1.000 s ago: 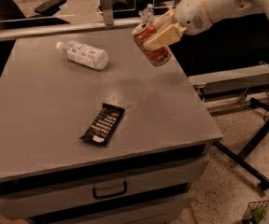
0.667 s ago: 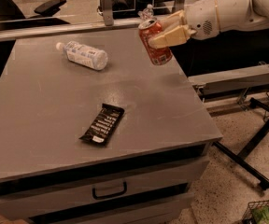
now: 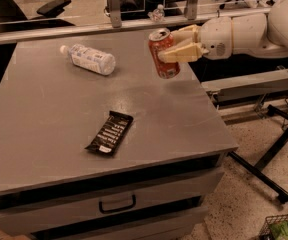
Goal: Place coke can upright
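Observation:
The coke can [image 3: 164, 54] is red-orange with a silver top and pull tab. It is held nearly upright, tilted slightly, in the air above the grey table top [image 3: 59, 119] near its far right edge. My gripper [image 3: 176, 45] reaches in from the right, and its cream fingers [image 3: 180, 54] are shut on the can's right side at mid height. The white arm extends off to the upper right.
A clear plastic water bottle [image 3: 90, 59] with a white cap lies on its side at the far left of the table. A flat black snack bar wrapper [image 3: 110, 133] lies near the middle front. Drawers sit below the table front. A black metal stand [image 3: 274, 149] is on the floor at right.
The can has turned from a strong tilt to nearly upright and come down toward the table top. The arm has swung so the gripper now reaches in level from the right.

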